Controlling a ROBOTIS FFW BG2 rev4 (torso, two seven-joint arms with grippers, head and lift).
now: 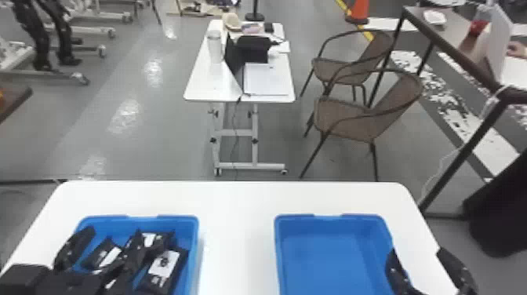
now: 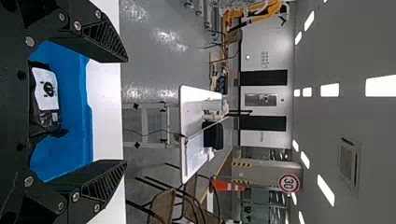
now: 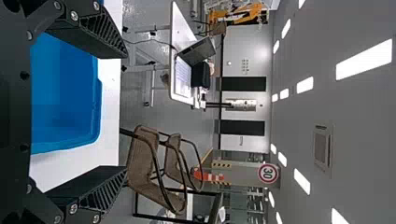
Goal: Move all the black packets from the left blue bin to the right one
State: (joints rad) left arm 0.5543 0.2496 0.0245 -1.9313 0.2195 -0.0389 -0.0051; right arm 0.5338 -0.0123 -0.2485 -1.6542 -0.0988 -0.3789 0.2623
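Note:
Several black packets with white labels, one of them a packet (image 1: 164, 268) near the right wall, lie jumbled in the left blue bin (image 1: 178, 220). Over that bin's left part is my left gripper (image 1: 113, 233), open. In the left wrist view, the left gripper (image 2: 126, 111) has its fingers wide apart, with a labelled packet (image 2: 45, 95) in the bin beyond the palm. The right blue bin (image 1: 333, 257) shows its bare floor. My right gripper (image 1: 417, 252) stands open at that bin's right wall; in the right wrist view, the right gripper (image 3: 126, 112) holds nothing, beside the right bin (image 3: 70, 93).
Both bins stand on a white table (image 1: 235, 204), with a strip of tabletop between them. Past its far edge are a smaller white table (image 1: 213, 84) with a laptop and two brown chairs (image 1: 353, 117).

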